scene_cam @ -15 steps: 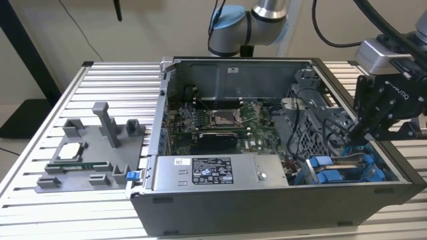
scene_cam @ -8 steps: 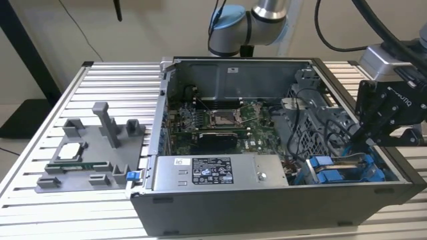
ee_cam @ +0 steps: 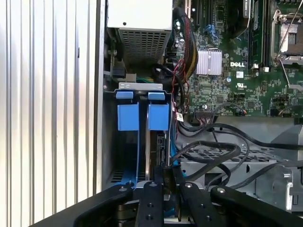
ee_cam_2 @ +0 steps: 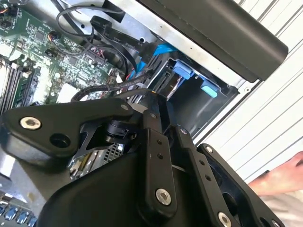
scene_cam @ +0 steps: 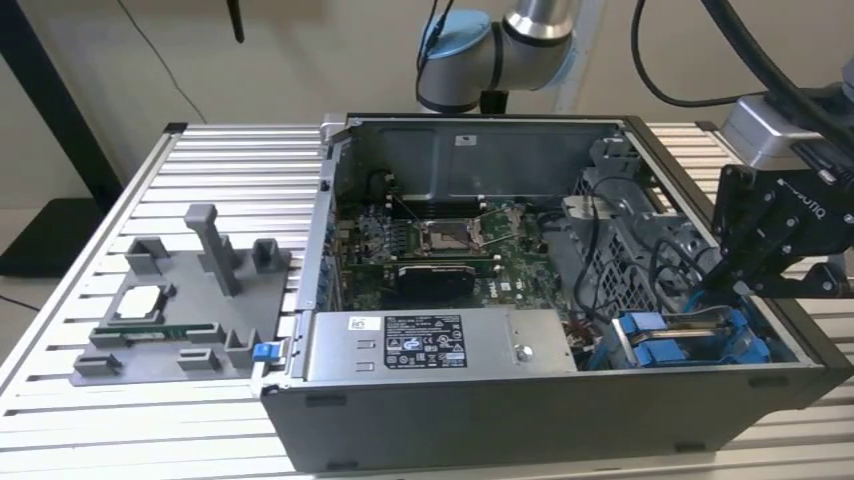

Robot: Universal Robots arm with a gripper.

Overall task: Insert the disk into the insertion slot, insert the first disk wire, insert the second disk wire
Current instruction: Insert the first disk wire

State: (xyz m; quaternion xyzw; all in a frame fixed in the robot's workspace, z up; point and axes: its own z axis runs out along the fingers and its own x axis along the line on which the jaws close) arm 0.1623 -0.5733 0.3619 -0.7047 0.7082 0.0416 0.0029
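**Gripper at the drive bay, disk seated edge-on in the slot**

Open computer case (scene_cam: 534, 425) lies on a slatted aluminium table (scene_cam: 80, 400). The gripper (scene_cam: 738, 285) reaches down into the case corner on the exterior view's right, over the insertion slot (scene_cam: 627, 355) with its blue plastic tabs.

In the first wrist view the disk (ee_cam: 157, 149) sits edge-on inside the insertion slot (ee_cam: 140, 86), under one of the two blue tabs (ee_cam: 158, 117); the neighbouring tab (ee_cam: 128, 117) is just beside it. The gripper (ee_cam: 166, 171) is right at the near end of the disk.

Jaws look drawn nearly together. Cannot tell whether anything is pinched between them.

Black cables (ee_cam: 213, 146) loop just beside the gripper and the disk, between the bay and the motherboard (ee_cam: 227, 71). Whether any cable is plugged into the disk cannot be told.

The grey power supply (scene_cam: 427, 345) lies beside the bay, along the case's near wall in the exterior view.

A grey fixture tray (scene_cam: 160, 320) rests on the table at the exterior view's left, well apart from the gripper.

In the second wrist view a person's hand (ee_cam_2: 284, 175) shows outside the case, over the table slats.
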